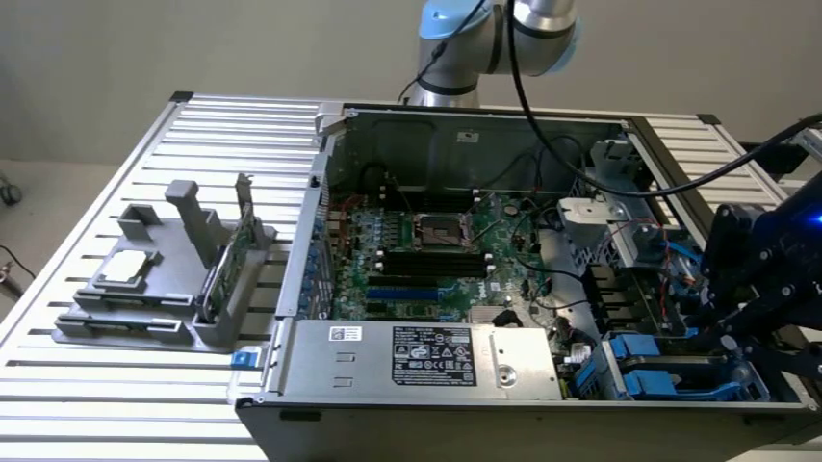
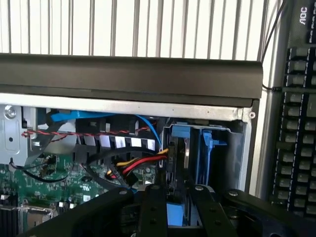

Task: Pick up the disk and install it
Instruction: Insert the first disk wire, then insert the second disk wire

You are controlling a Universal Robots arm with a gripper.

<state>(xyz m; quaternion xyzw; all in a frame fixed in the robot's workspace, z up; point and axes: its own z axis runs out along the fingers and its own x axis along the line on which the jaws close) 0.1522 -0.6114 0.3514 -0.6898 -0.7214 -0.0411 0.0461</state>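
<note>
The disk (image 2: pixel 181 150) stands on edge in the drive bay at the open computer case's corner, its blue rail (image 2: pixel 180 132) showing at the far end. In the exterior view the same disk (image 1: pixel 661 371) sits low in the bay at the case's front right. My black gripper (image 2: pixel 176 191) hangs straight over it, the fingers (image 2: pixel 154 207) slightly parted on either side of the disk's near edge, so it reads as open. In the exterior view the gripper (image 1: pixel 722 332) reaches down from the right over the bay.
A second blue carrier (image 2: pixel 207 148) stands in the neighbouring slot. Red, yellow and black cables (image 2: pixel 143 162) run beside the bay. The power supply (image 1: pixel 424 356) and motherboard (image 1: pixel 424 250) fill the case. A grey fixture (image 1: pixel 167 289) sits at the exterior view's left. A keyboard (image 2: pixel 296 123) lies outside the case.
</note>
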